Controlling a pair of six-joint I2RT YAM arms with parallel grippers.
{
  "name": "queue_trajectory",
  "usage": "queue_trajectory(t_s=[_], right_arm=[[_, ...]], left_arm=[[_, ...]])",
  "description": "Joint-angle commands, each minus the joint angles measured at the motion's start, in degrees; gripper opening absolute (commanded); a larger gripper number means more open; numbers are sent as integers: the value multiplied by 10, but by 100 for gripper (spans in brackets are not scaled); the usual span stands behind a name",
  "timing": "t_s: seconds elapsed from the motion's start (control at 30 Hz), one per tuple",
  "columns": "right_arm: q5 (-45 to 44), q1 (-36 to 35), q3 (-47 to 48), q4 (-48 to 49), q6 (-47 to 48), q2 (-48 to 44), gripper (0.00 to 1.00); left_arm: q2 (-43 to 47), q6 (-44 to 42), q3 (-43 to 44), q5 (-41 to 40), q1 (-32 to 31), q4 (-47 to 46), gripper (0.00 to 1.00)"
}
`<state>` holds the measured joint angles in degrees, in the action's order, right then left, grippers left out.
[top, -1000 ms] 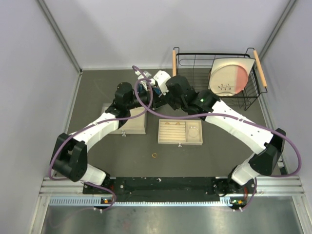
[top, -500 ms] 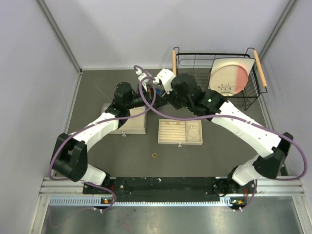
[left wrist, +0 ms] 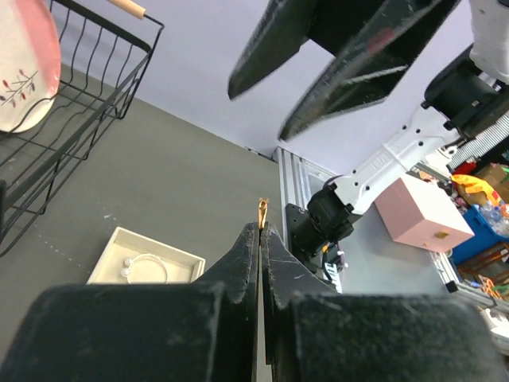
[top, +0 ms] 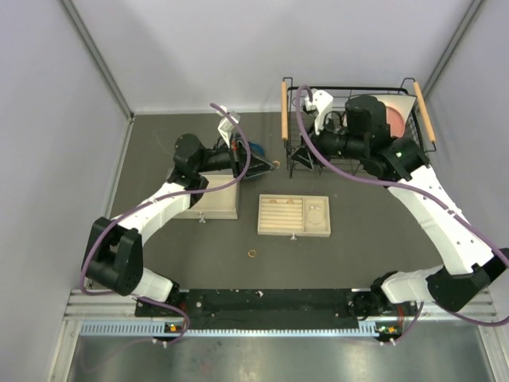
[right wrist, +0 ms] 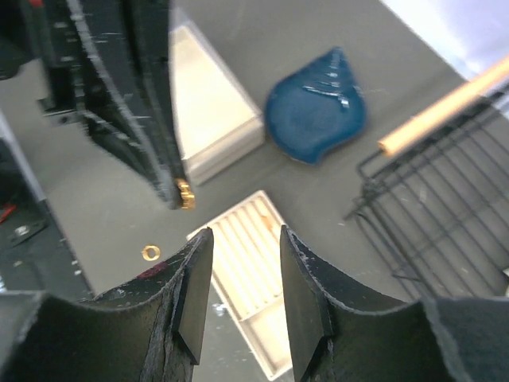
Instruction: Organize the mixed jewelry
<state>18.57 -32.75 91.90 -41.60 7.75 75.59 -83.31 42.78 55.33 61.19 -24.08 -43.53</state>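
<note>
My left gripper (top: 268, 165) is shut on a tiny gold ring (top: 275, 164), held in the air to the right of the blue dish; the ring sticks out of the fingertips in the left wrist view (left wrist: 262, 210). My right gripper (top: 297, 157) is open and empty, just right of it by the basket's left end. In the right wrist view its jaws (right wrist: 238, 274) are apart above the slotted tray (right wrist: 253, 253), with the held ring (right wrist: 184, 193) to the upper left. Another gold ring (top: 252, 254) lies on the table. A silver hoop (left wrist: 148, 267) lies in the tray's end compartment.
A blue dish lies behind the left gripper. A pale wooden box (top: 213, 204) sits under the left forearm. The wooden slotted tray (top: 280, 227) is at centre. A black wire basket (top: 413, 155) holding a plate (top: 370, 123) stands at the back right.
The two grippers were close together over the blue dish. The right arm has pulled back right toward the basket, open. The left gripper now holds the gold ring out to the right.
</note>
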Motion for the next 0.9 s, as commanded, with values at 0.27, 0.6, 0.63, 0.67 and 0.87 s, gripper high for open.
queue_trajectory(t_s=[0.27, 0.6, 0.63, 0.67, 0.87], right_arm=[[179, 0, 17, -2, -29, 26, 40], [199, 0, 21, 1, -28, 52, 38], [200, 0, 22, 2, -28, 53, 37], [201, 1, 21, 2, -28, 54, 36], [205, 0, 21, 4, -27, 54, 23]], left_arm=[[6, -2, 8, 22, -4, -21, 0], [7, 0, 8, 24, -8, -24, 0], [6, -1, 8, 24, -9, -23, 0], [7, 0, 8, 25, -10, -23, 0], [9, -3, 6, 24, -11, -19, 0]])
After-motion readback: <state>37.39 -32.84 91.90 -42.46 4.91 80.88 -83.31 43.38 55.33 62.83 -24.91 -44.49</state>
